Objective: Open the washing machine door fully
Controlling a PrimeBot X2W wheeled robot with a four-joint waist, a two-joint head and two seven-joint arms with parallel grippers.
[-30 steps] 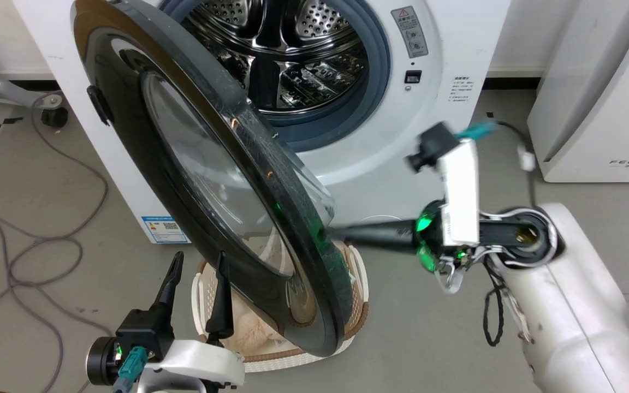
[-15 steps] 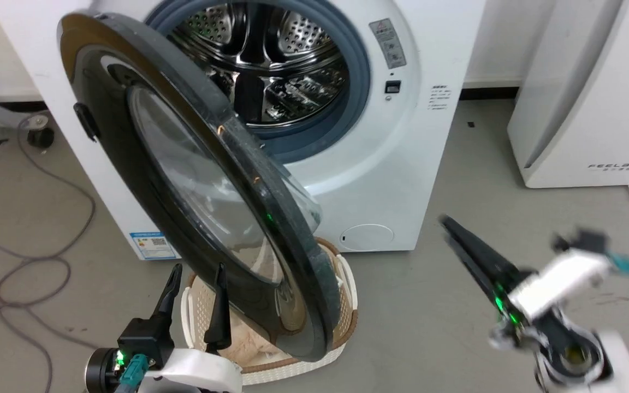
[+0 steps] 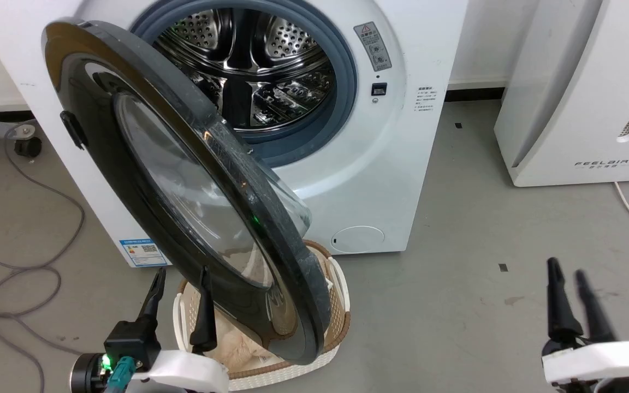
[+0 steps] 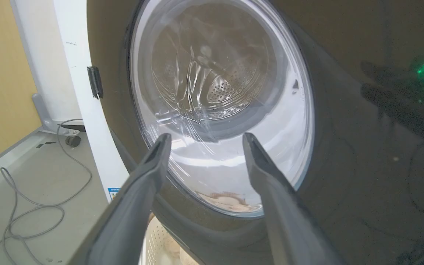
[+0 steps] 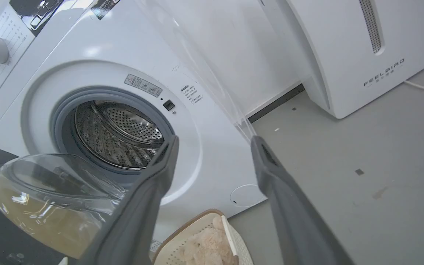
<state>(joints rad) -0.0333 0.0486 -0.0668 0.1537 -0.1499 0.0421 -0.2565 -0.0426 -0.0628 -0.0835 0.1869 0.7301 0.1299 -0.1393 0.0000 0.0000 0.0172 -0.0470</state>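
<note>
The main hazard lay on the robot's left. The left gripper (image 3: 181,273), its two dark fingers spread apart and holding nothing, stood close in front of the outer face of the large round black-rimmed washing machine door (image 3: 194,207), right where that door would have to swing to open wider. A push from the inner side would probably have driven the glossy rim against those fingers, stalling the swing or loading the hinge. The woven white laundry basket with a brown rim (image 3: 342,295) sat on the floor under the door's lower edge. From the head view it was hard to say whether the rim cleared it, so a scrape or a dragged basket seemed possible. The right gripper (image 3: 565,270) hung low at the robot's right, well apart from the door, fingers parted and empty. With nothing holding it, the door might also have drifted.

The door stood roughly half open, hinged at the left side of the big white front-loading washing machine (image 3: 402,180) and angled out toward the camera, so the task looked unfinished. Its wide rim was shiny and reflective, the clear bowl bulged inward toward the perforated steel drum (image 3: 249,71), and that slick, curved surface would likely have given fingers little purchase.
</note>
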